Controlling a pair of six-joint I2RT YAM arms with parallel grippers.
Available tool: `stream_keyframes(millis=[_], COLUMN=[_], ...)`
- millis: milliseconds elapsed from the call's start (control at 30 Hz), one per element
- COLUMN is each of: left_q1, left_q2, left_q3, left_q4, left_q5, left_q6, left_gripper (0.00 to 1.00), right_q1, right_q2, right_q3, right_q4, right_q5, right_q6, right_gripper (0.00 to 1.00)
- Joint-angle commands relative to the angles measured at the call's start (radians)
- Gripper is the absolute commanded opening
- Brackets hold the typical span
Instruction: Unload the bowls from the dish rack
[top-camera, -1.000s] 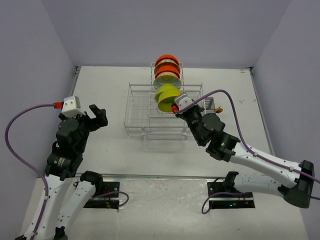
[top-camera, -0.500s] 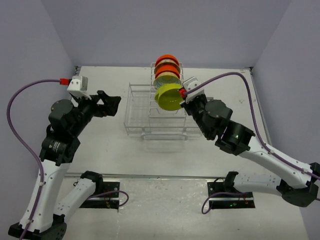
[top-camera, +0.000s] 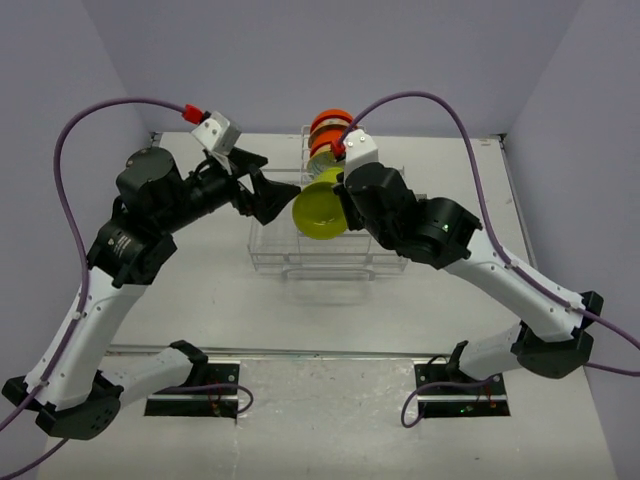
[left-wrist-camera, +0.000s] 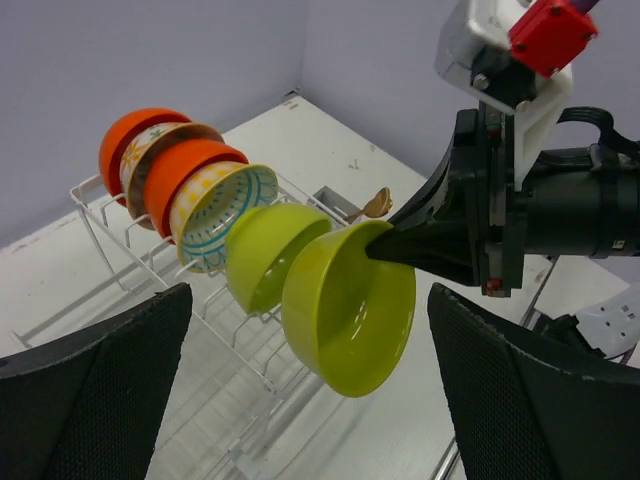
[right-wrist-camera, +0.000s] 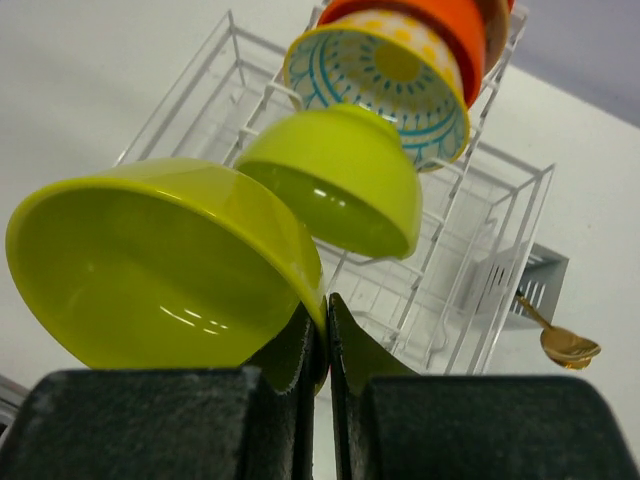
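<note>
My right gripper is shut on the rim of a lime-green bowl, holding it tilted in the air above the dish rack. My left gripper is open right beside that bowl, on its left. In the left wrist view the bowl hangs ahead of the wide-apart fingers, with the right gripper pinching its upper rim. In the rack's slotted section stand a second lime-green bowl, a flower-patterned bowl and orange-red bowls.
A small grey cutlery cup hangs on the rack's right side, with a gold spoon sticking out of it. The rack's low basket part holds nothing I can see. Grey walls close in the table on three sides.
The right gripper kept hold of the lime-green bowl and moved it slightly left. The left arm rose and swung right toward the bowl, still open.
</note>
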Motion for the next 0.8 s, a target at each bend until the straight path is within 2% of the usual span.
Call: stream_keyframes(millis=[0,33,133,367,400,533,600,633,667,767], left_q1=[-0.037,-0.040,-0.052,-0.111,-0.114,-0.124,-0.131,-0.131,-0.132,-0.132], left_q2=[0.037,0.046,0.071,0.122,0.120,0.111,0.108,0.108,0.109,0.114], left_q3=[0.036,0.039,0.048,0.086,0.086,0.083,0.076,0.074,0.077,0.080], left_q4=[-0.042,-0.060,-0.092,-0.158,-0.172,-0.200,-0.204,-0.211,-0.215,-0.221], left_q5=[-0.024,-0.100,-0.207,-0.253,-0.273,-0.313,-0.340,-0.407,-0.434,-0.544], left_q6=[0.112,0.120,0.123,0.141,0.144,0.157,0.149,0.144,0.141,0.117], left_gripper=[1.00,0.98,0.90,0.64,0.56,0.48,0.31,0.09,0.00,0.00], right_q1=[0.003,0.004,0.007,0.035,0.039,0.049,0.053,0.059,0.062,0.075], right_q2=[0.007,0.013,0.033,0.163,0.171,0.191,0.195,0.197,0.197,0.192], right_q3=[0.079,0.096,0.112,0.262,0.283,0.310,0.317,0.320,0.320,0.316], right_q4=[-0.077,-0.083,-0.093,-0.191,-0.195,-0.200,-0.196,-0.191,-0.182,-0.148], right_q5=[-0.029,-0.030,-0.037,0.019,0.028,0.055,0.057,0.059,0.054,0.042], right_q6=[0.133,0.142,0.176,0.225,0.228,0.236,0.239,0.239,0.239,0.239], right_gripper=[0.00,0.00,0.00,0.00,0.00,0.00,0.00,0.00,0.00,0.00])
